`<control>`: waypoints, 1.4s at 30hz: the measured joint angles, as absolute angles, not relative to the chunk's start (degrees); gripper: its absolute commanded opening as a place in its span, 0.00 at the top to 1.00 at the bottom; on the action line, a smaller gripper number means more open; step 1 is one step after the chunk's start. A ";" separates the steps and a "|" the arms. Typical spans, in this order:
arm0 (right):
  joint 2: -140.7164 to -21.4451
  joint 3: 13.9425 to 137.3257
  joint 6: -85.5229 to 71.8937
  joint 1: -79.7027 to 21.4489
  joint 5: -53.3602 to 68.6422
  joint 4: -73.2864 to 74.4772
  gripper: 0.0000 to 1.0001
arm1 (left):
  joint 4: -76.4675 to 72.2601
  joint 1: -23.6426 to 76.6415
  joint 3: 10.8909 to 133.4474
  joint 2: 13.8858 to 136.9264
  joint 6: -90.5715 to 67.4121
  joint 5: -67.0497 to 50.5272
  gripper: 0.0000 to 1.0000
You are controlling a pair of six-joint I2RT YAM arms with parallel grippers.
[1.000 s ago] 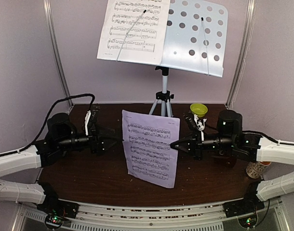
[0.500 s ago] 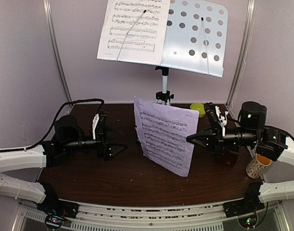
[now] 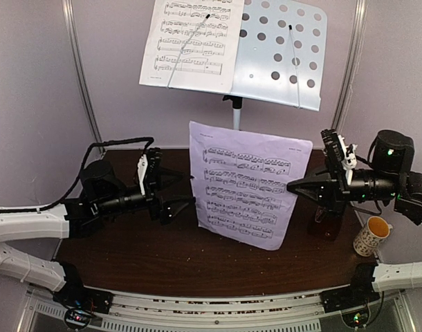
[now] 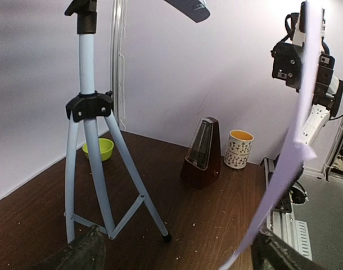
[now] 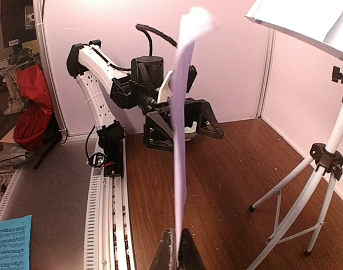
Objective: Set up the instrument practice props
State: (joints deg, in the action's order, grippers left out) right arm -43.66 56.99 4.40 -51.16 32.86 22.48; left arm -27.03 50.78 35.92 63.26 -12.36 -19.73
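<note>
Since a second ago the loose music page (image 3: 249,183) has gone up and to the right. It was low over the worktop (image 3: 142,249) by the tripod and now hangs upright in mid-air, printed side to the top camera. The right gripper (image 3: 292,185) has risen with it, clenched on the page's right edge. The left gripper (image 3: 186,190) has moved in toward the page with jaws spread wide, holding nothing. The page's left edge sits between its fingers (image 4: 87,253); cannot tell if they touch it.

The page now hides the yellow-green bowl (image 4: 98,149) from the top view. The left wrist view shows it by the back wall behind the tripod (image 4: 90,140). The mug (image 3: 371,235), half hidden earlier, is now in full view at the right edge of the worktop.

The white perforated stand desk (image 3: 283,55) is unchanged, with the other music sheet (image 3: 190,41) on its left half under a wire clip. Its right half is bare. The metronome (image 4: 202,152) stands on the worktop near the mug, mostly hidden behind the right gripper from above.

Off the worktop in the right wrist view are a blue music sheet (image 5: 11,242) and a red bag (image 5: 31,107).

Writing: printed staves on both pages, headings too small to read. The mug has a music-note pattern. No brand readable.
</note>
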 measured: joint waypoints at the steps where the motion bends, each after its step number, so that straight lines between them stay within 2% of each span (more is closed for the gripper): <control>1: -43.46 57.32 4.51 -51.16 32.45 22.65 1.00 | -26.94 51.00 37.10 64.05 -12.23 -19.79 0.14; 5: -43.09 59.37 4.49 -51.16 30.22 23.38 1.00 | -26.26 53.58 41.43 65.43 -11.33 -20.53 0.31; 8: -43.13 61.43 4.12 -51.16 27.94 23.49 1.00 | -25.34 56.88 45.06 65.45 -10.68 -21.28 0.47; 14: -44.03 65.56 3.03 -51.16 23.00 23.00 1.00 | -23.18 61.91 51.81 65.43 -9.67 -19.55 0.88; 17: -45.12 68.25 2.79 -51.16 20.43 22.94 1.00 | -19.97 62.63 56.84 65.58 -10.13 -15.49 1.00; 25: -51.42 78.46 2.57 -51.51 10.79 21.37 1.00 | -10.13 62.74 74.48 70.00 -8.82 -4.56 0.99; 27: -53.41 81.71 2.63 -51.51 8.10 21.21 1.00 | -7.20 62.74 79.85 72.40 -7.38 -2.00 0.87; 31: -57.21 89.19 3.49 -51.51 4.51 21.23 1.00 | -1.45 62.72 89.12 76.64 -4.01 1.17 0.79; 34: -59.33 94.06 4.71 -51.51 2.72 21.19 1.00 | 2.68 62.54 95.22 79.20 -1.80 2.15 0.80; 42: -63.05 100.51 7.86 -51.51 0.14 21.08 1.00 | 9.61 59.86 107.48 83.64 0.82 0.34 0.92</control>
